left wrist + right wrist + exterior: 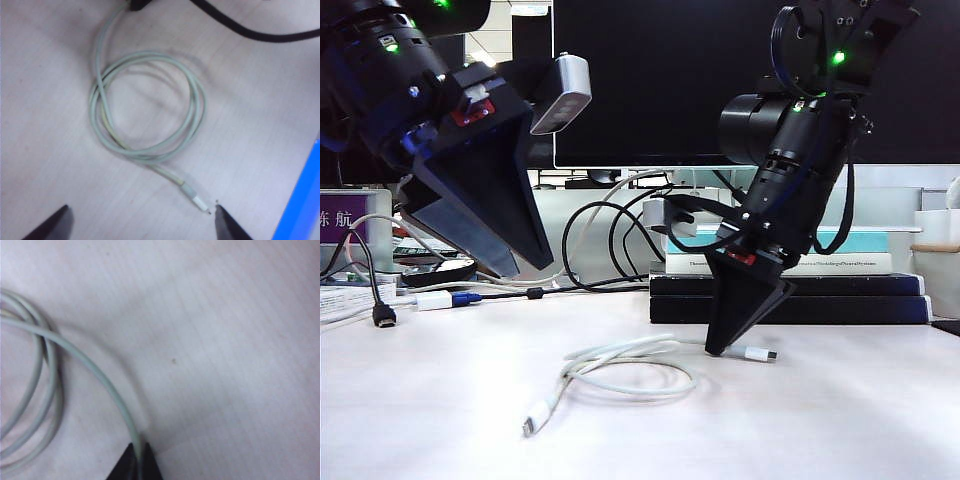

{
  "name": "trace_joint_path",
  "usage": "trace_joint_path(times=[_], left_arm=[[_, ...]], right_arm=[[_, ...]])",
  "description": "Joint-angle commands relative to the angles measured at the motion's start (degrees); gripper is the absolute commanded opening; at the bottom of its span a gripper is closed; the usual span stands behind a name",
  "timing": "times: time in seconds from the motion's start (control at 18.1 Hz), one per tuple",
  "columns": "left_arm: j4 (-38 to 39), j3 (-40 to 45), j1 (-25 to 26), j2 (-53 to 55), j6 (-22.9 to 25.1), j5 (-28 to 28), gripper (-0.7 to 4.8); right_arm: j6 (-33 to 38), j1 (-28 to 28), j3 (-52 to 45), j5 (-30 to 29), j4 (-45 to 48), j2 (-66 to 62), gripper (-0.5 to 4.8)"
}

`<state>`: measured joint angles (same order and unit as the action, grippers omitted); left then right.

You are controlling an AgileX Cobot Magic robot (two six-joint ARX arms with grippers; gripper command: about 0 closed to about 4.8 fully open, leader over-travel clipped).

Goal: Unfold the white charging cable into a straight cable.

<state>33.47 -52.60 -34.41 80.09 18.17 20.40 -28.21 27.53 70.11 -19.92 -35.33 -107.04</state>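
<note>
- Exterior view first: the right claw (718, 349) is down on the counter (840, 420), pinched shut on the white charging cable (620, 372) just short of its far plug (760, 353), which pokes out past the tips on the side away from the coil.
- Right wrist view backs that up: the cord (95, 371) runs straight into the closed tips, no gap showing.
- Left claw (142, 222) is hanging well above the counter, spread wide, holding nothing. The near plug (199, 202) sits just inside one of its fingertips (227, 226), and the coil is further out in front of it.
- Orientation: the cable isn't straight at all yet. It's a roughly round coil of a few turns lying flat, with two tails. One plug end points toward the camera side of the counter, the other points out past the right claw, along the front of the stack of books (790, 285).
- What could go wrong, my guess: that grip is on a thin, slick cord, so a pull could slide it out through the tips.
- Also the strands cross each other in the coil, so pulling one end with the other end loose may just drag the whole loop along or tighten it into a knot.
</note>
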Motion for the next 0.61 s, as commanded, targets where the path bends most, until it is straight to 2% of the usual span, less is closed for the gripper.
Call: trace_joint_path(times=[0.06, 0.11, 0.33, 0.44, 0.61], left_arm=[[-0.61, -0.22, -0.07, -0.11, -0.22, -0.07, 3.77], [-0.85, -0.22, -0.07, -0.11, -0.22, -0.79, 3.77], [-3.02, -0.22, 0.02, -0.17, -1.68, -14.32, 3.82], [-4.31, -0.22, 0.02, -0.63, -1.75, -15.91, 4.09], [-7.54, -0.22, 0.04, -3.65, -4.00, -18.29, 4.09]], right_arm=[[3.45, 0.09, 1.97, 0.96, 1.03, -0.42, -0.05], [4.02, 0.11, 3.50, 0.94, 0.26, -0.35, -0.05], [4.22, 0.13, 17.42, 0.72, -12.31, 0.55, -0.05], [4.22, 0.13, 24.15, 0.72, -16.90, 3.10, -0.06], [4.22, 0.13, 27.91, 0.98, -19.61, 8.15, -0.05]])
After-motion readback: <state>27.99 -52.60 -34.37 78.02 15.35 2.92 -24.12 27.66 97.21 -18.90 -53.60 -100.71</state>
